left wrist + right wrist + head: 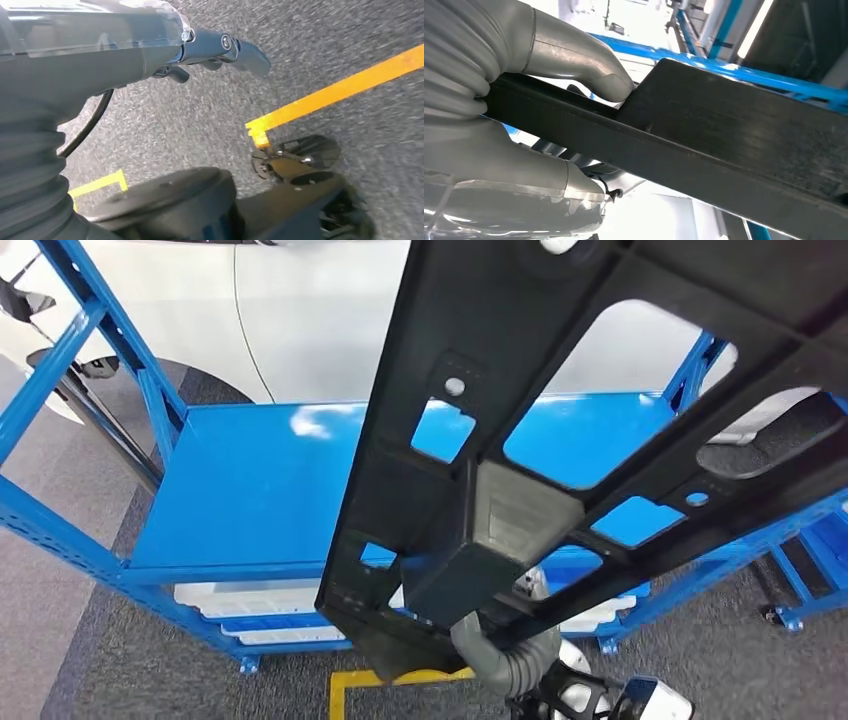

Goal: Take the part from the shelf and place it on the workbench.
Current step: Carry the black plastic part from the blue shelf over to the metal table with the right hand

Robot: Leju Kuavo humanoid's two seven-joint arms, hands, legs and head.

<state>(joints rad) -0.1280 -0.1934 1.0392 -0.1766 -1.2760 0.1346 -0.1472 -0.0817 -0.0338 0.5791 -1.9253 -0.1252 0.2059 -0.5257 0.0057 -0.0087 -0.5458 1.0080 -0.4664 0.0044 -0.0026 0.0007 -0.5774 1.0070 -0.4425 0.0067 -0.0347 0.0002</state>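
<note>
1. The part (600, 390) is a large black plastic frame with several cut-out openings and a boxy block moulded near its lower middle; in the head view it is lifted close to the camera, tilted, and stretches from the lower centre up to the top and right edges.
2. The right hand (549, 100) grips the part: in the right wrist view the thick grey thumb (589, 65) presses on one face of a black bar of the frame, and the rest of the hand lies against the opposite face.
3. In the head view the grey ribbed cover of the right arm (505, 660) rises from below to the lower end of the part; the hand's thumb shows in front of the frame there.
4. The blue shelf (250, 480) stands beyond the part; its flat upper board shows through the frame's openings and to the left of it. The part is lifted off this board and does not touch it.
5. White trays (260, 605) lie on a lower level of the shelf.
6. A white car body (310, 310) stands behind the shelf.
7. The left hand (220, 50) hangs over grey carpeted floor (200, 120); its dark fingers are stretched out and hold nothing.
8. Yellow tape lines (340, 90) mark the floor.
</note>
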